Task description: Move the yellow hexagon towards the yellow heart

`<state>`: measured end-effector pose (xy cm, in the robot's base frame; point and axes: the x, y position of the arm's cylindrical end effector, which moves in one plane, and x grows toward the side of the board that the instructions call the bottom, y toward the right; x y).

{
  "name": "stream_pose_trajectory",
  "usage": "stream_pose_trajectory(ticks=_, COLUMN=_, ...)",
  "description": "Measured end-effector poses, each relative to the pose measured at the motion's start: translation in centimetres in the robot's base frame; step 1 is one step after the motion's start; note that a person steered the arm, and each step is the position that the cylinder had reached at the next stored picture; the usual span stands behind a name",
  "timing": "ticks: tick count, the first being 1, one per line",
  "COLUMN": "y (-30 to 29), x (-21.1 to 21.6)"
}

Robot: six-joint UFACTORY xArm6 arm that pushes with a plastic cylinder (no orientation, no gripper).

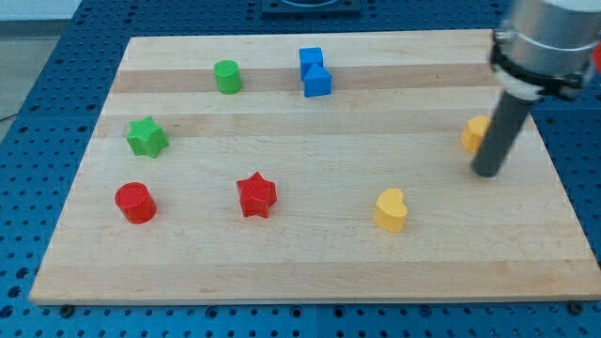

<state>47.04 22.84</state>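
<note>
Here the rod's tip (pixel 487 173), which carries no claw, rests just below the yellow hexagon block (pixel 473 134), partly hiding it. The yellow heart block (pixel 391 209) lies down-left. Pushing from this side risks driving the hexagon up-board, away.

Illumination is bright, even and diffuse, from overhead. Blocks such as the red star (pixel 255 195) cast only short, soft shadows on the table (pixel 310 263). No glare. The arm's upper housing at the view's right is motion-blurred
</note>
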Motion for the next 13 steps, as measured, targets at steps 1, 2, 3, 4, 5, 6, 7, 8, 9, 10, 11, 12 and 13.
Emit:
stream_pose_trajectory(ticks=1, y=5.8, x=-3.1)
stream_pose_trajectory(ticks=2, y=4.5, x=-7.4)
stream_pose_trajectory(ticks=3, y=0.2, x=-4.2)
stream_pose_trajectory(ticks=4, y=-2.4, x=2.9)
stream_pose_trajectory(ticks=5, y=-1.1, x=1.9)
stream_pose_trajectory(ticks=6, y=2.0, x=-3.3)
stream_pose_trajectory(ticks=7, y=0.4, x=-6.1)
stream_pose_trajectory(ticks=8, y=-3.5, x=-4.6)
stream_pose_trajectory(ticks=9, y=-4.4, x=-0.1)
stream_pose_trajectory(ticks=10, y=-4.4, x=0.2)
stream_pose_trajectory(ticks=11, y=-4.4, x=-2.5)
stream_pose_trajectory(ticks=12, y=-6.2, x=-3.8)
stream_pose_trajectory(ticks=13, y=-8.7, x=-2.7)
